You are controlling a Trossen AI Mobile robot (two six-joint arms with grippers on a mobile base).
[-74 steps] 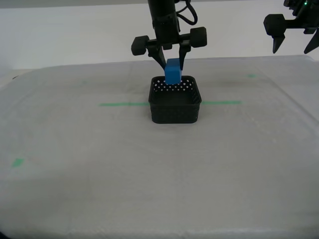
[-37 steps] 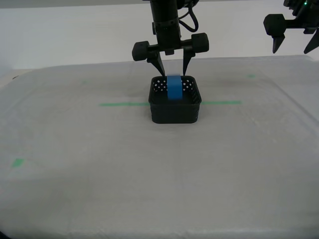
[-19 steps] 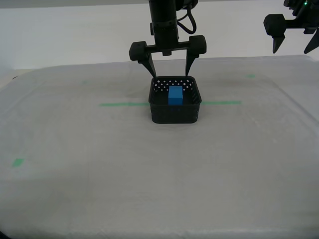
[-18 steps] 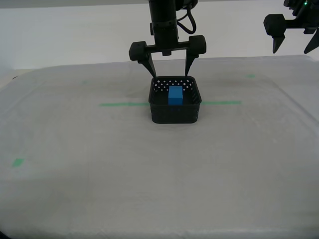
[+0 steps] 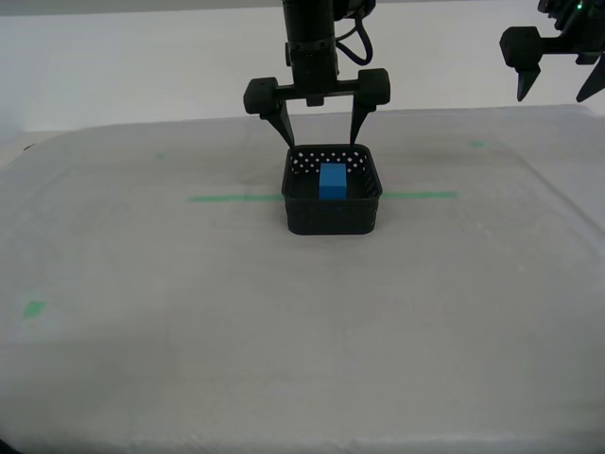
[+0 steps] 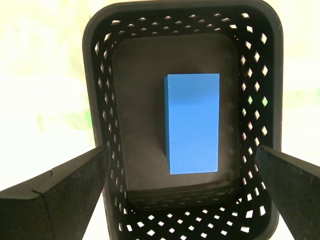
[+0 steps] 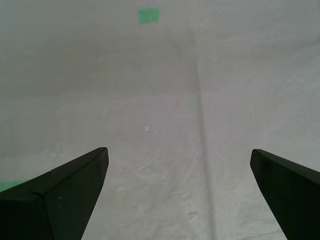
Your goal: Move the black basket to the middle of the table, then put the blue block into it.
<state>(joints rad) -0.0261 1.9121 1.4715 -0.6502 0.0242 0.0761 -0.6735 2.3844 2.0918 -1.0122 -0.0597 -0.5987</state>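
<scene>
The blue block (image 5: 332,181) was seen lying inside the black basket (image 5: 333,216). Behind and above the basket, my second gripper (image 5: 318,121) was spread wide, empty. Placement was judged finished; only withdrawal was judged needed.

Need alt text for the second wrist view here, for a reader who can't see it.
Looking straight down into the black basket, the blue block lies on the basket floor, clear of the perforated walls. The two dark fingertips of my second gripper stand wide apart above the basket, holding nothing, with pale table around it.
</scene>
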